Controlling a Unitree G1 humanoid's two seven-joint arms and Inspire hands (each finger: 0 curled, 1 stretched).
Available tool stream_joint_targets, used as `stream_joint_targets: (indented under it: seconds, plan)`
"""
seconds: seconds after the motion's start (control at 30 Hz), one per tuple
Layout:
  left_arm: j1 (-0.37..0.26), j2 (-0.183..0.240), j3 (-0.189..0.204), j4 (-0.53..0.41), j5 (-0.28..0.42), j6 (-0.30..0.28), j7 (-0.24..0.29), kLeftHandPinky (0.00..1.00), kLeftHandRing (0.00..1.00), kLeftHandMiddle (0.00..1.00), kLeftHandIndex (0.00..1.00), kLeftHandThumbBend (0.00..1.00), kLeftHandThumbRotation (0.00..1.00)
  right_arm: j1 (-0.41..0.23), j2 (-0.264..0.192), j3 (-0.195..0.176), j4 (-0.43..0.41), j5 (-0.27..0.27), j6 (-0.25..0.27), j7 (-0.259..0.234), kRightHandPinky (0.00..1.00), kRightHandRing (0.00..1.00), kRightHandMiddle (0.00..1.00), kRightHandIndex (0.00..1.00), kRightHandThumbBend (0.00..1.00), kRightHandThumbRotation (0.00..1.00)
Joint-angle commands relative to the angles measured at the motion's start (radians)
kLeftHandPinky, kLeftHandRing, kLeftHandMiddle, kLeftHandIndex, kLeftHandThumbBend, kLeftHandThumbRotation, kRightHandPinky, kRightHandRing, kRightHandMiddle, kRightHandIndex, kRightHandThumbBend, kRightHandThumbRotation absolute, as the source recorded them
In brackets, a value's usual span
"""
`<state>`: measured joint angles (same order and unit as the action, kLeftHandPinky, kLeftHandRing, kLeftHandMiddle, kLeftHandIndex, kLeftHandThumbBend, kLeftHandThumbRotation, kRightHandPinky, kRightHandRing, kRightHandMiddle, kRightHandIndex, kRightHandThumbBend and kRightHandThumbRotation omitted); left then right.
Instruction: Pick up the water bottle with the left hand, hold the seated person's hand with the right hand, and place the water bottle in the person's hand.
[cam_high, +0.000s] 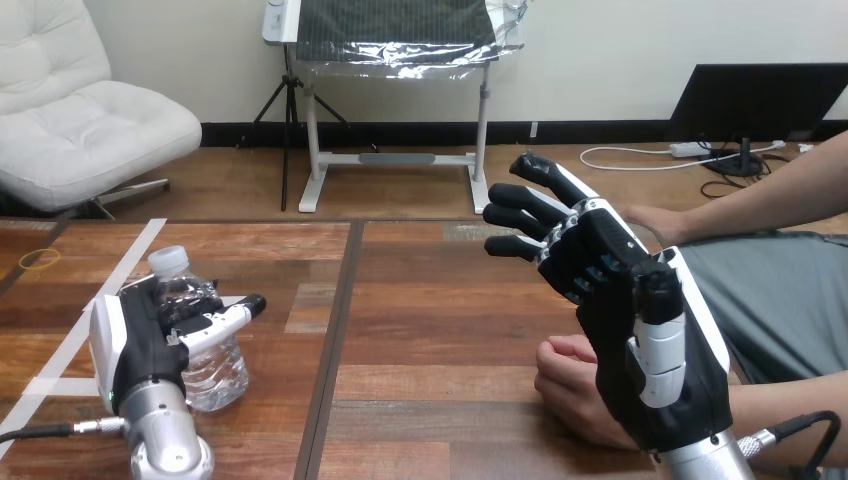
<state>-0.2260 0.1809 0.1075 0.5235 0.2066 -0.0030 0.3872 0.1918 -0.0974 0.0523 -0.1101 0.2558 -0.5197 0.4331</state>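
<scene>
- The water bottle (214, 372) stood upright near the table's (440, 330) front-left corner, its white cap (168, 260) on; its base appeared to rest on the wood, so the lift was judged not yet begun.
- The left hand (140, 345) was clasped round the bottle from the left side, fingers (228, 316) curled across its upper body. A wrap this high would leave the lower body free for the person to take.
- The right hand (640, 325) was raised over the table's front-right edge, fingers straight and spread, grasping nothing.
- The person's hand (572, 388) lay loosely curled on the wood at that edge, partly hidden behind the right hand's palm. Whether the two touched could not be told; no finger was curled round it, so the holding step was judged not yet done.
- The person's hand would probably have to open, palm up, to receive the bottle.
- A second forearm (745, 205) of the person rested by the knee, off the table, farther back.
- Bottle and receiving hand lay well apart, at opposite sides of the table, with bare planks between.
- Surface: brown wooden planks with a dark seam (343, 330) running front to back; strips of pale tape (128, 262) and a small yellow loop (40, 259) lay near the left edge.
</scene>
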Motion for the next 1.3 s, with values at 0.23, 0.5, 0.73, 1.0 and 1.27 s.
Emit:
stream_joint_targets:
  seconds: [0.23, 0.5, 0.73, 1.0, 1.27]
  plan:
    - [0.003, 0.007, -0.023, -0.204, 0.009, -0.150, -0.021, 0.25, 0.34, 0.40, 0.44, 0.70, 0.00, -0.152, -0.063, -0.101, 0.107, -0.086, -0.071, -0.046, 0.75, 0.82, 0.83, 0.85, 0.73, 1.00]
    - [0.034, 0.005, -0.035, -0.286, 0.021, -0.218, -0.038, 0.24, 0.32, 0.38, 0.43, 0.70, 0.00, -0.221, -0.126, -0.163, 0.169, -0.181, -0.083, -0.111, 0.73, 0.80, 0.82, 0.83, 0.77, 0.99]
    - [0.063, -0.008, -0.039, -0.362, 0.006, -0.241, -0.070, 0.25, 0.32, 0.38, 0.42, 0.69, 0.00, -0.268, -0.192, -0.198, 0.242, -0.219, -0.093, -0.131, 0.72, 0.81, 0.82, 0.83, 0.83, 0.94]
    - [0.089, -0.020, -0.043, -0.430, -0.006, -0.264, -0.110, 0.25, 0.32, 0.38, 0.42, 0.68, 0.00, -0.343, -0.297, -0.230, 0.396, -0.261, -0.173, -0.129, 0.74, 0.82, 0.83, 0.84, 0.81, 0.84]
    - [0.105, -0.026, -0.046, -0.482, -0.022, -0.262, -0.161, 0.27, 0.33, 0.38, 0.42, 0.66, 0.00, -0.374, -0.385, -0.245, 0.464, -0.325, -0.167, -0.147, 0.75, 0.82, 0.84, 0.83, 0.84, 0.76]
